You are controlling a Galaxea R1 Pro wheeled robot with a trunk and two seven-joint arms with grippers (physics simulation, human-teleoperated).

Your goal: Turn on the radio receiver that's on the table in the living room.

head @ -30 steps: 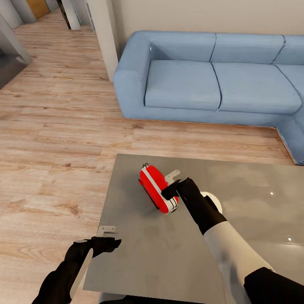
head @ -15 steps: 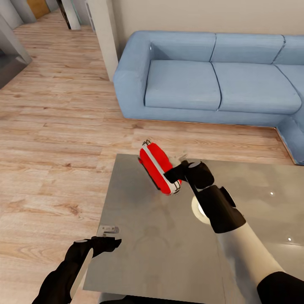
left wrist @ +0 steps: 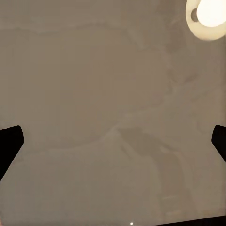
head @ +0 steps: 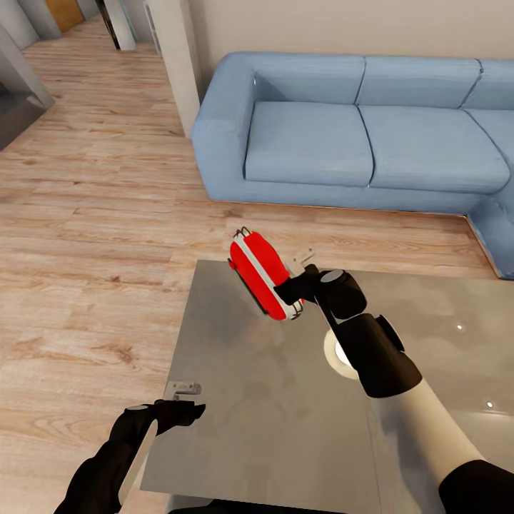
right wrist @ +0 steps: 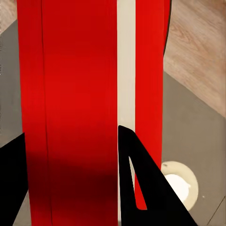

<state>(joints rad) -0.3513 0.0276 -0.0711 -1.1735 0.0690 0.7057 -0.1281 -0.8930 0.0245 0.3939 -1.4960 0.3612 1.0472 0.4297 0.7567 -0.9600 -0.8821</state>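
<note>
Right gripper (head: 294, 285) has its fingers clamped on the radio (head: 260, 273), holding it tilted above the counter (head: 271, 421) near its far edge, likely to reach the switch. Left gripper (head: 178, 403) sits by the counter's near-left corner, fingers spread apart, nothing in them, likely idle.

The red radio receiver (right wrist: 80, 103) rises close before the camera, its white trim band (right wrist: 125, 66) running lengthwise down the casing. The right gripper (right wrist: 70, 183) appears closed on it, one dark finger (right wrist: 141, 183) lying across its face and the other at the casing's opposite edge. Behind lie the grey table (right wrist: 193, 132), a pale round glare (right wrist: 181, 183) on it, and wood floor (right wrist: 197, 52).
</note>
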